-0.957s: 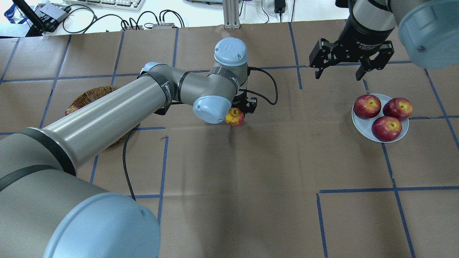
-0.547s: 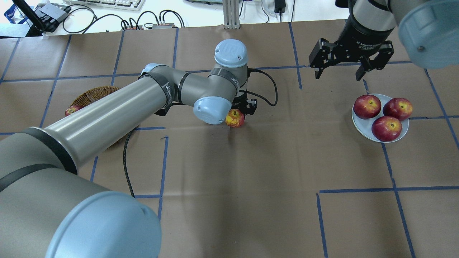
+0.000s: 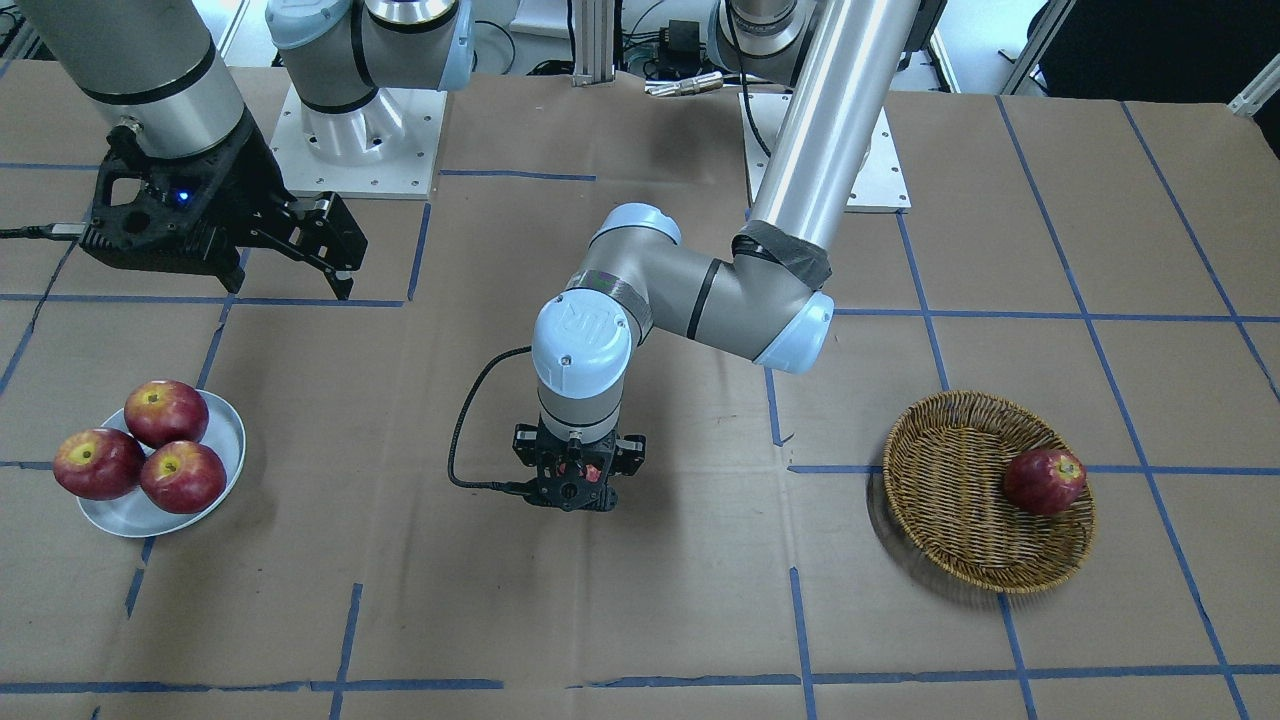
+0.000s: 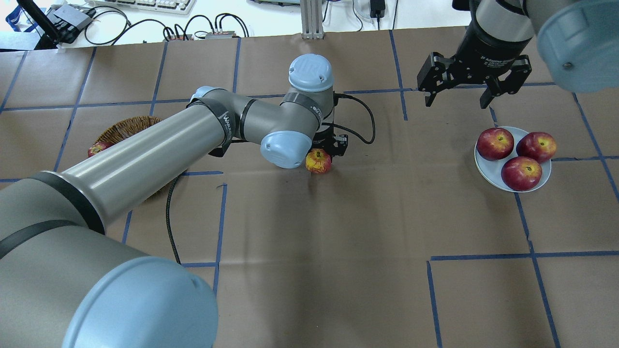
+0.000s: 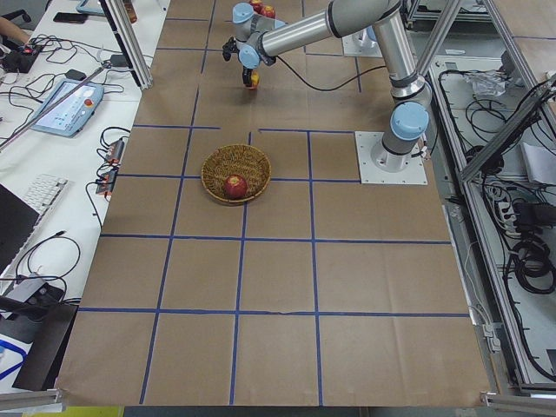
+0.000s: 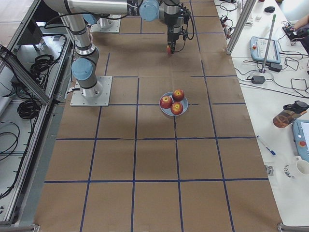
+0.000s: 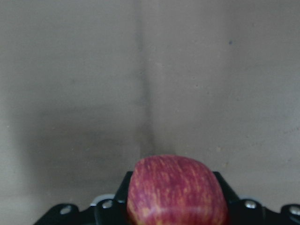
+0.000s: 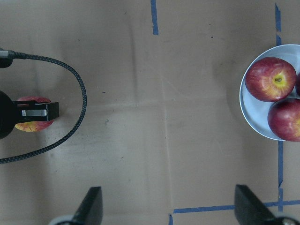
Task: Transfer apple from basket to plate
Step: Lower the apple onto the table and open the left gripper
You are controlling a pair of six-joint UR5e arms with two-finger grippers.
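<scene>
Clamping the streaked pinkish apple (image 4: 318, 161): left claw (image 3: 574, 485).

One round pinkish-red apple (image 4: 318, 161): pale streaks over the skin, yellow toward the stem hollow. One round woven wicker basket (image 3: 960, 500): mid-brown, more golden along the rim. One small round plate (image 4: 487, 170): plain pale white-grey. Three glossy deep-red apples (image 4: 494, 143) on it, yellow-green at the stems; a fourth deep-red apple (image 3: 1043, 481) in the wicker. The tabletop (image 4: 338, 232): brown paper gridded with blue tape lines. The left tool (image 3: 578, 482) and right tool (image 4: 455, 104): black.
</scene>
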